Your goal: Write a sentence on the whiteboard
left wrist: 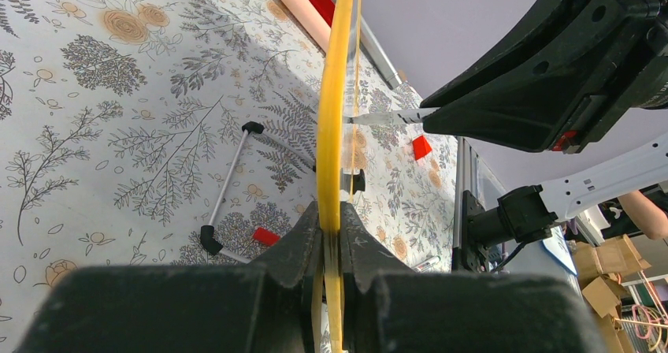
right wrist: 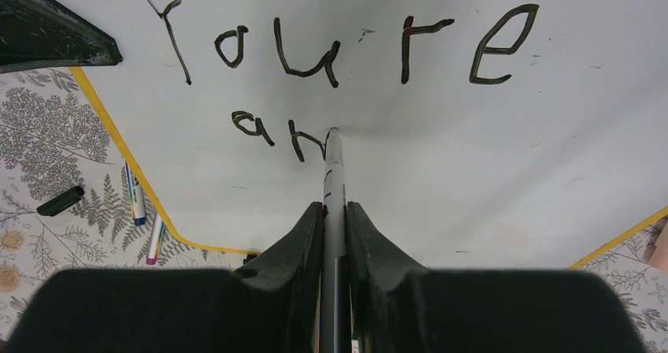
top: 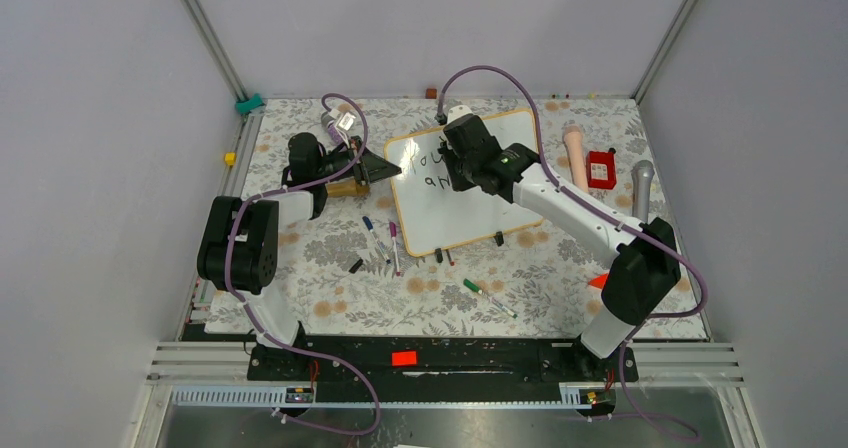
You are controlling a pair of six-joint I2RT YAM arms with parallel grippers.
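Observation:
The whiteboard (top: pixel 470 218) lies tilted in the middle of the table, white with an orange-tan frame. The sentence (right wrist: pixel 378 46) reads "You're" on the first line, with "an" (right wrist: pixel 276 132) begun below it; it also shows in the top view (top: pixel 432 168). My right gripper (right wrist: pixel 334 207) is shut on a grey marker (right wrist: pixel 334 176) whose tip touches the board just right of the "n". From above, the right gripper (top: pixel 458 171) is over the board's upper left. My left gripper (left wrist: pixel 332 221) is shut on the board's yellow frame edge (left wrist: pixel 334 93), at its left side (top: pixel 392 171).
Loose markers lie left of the board (top: pixel 372 230) (top: pixel 394 243) and in front of it (top: pixel 488 298). A wooden block (top: pixel 345 188) sits under the left gripper. A pink cylinder (top: pixel 575 153), a red box (top: pixel 601 168) and a grey cylinder (top: pixel 642 183) lie at the right.

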